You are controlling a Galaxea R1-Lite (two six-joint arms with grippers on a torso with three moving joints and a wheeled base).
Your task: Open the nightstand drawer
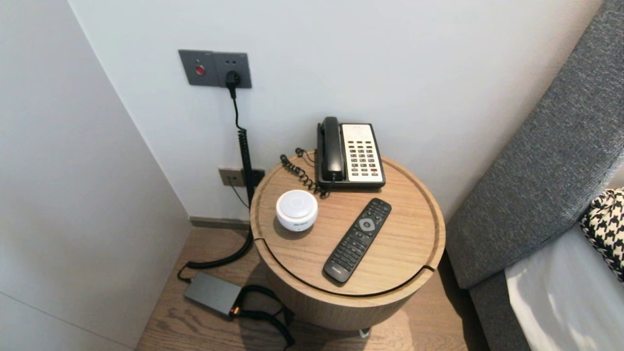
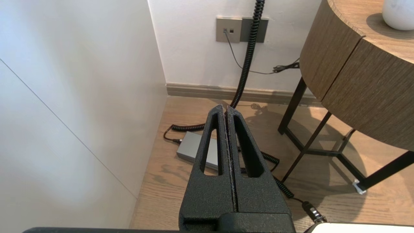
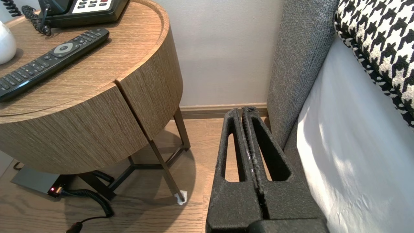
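Observation:
A round wooden bedside table [image 1: 414,263] carries a black remote control [image 1: 358,239], a small white round speaker [image 1: 297,209] and a black-and-white desk telephone [image 1: 349,153] with a coiled cord. Neither arm shows in the head view. My left gripper [image 2: 225,109] is shut and empty, hanging low beside the table over the floor near a grey power brick [image 2: 191,149]. My right gripper [image 3: 243,111] is also shut and empty, low between the table [image 3: 97,106] and the bed. The remote [image 3: 48,61] lies above and beside it.
White walls close in the corner at left and behind. A wall socket [image 1: 215,68] feeds a black coiled cable [image 1: 245,161] down to the power brick [image 1: 213,293] on the wood floor. A grey upholstered headboard [image 1: 541,161], white sheet and houndstooth pillow [image 1: 607,226] stand at right.

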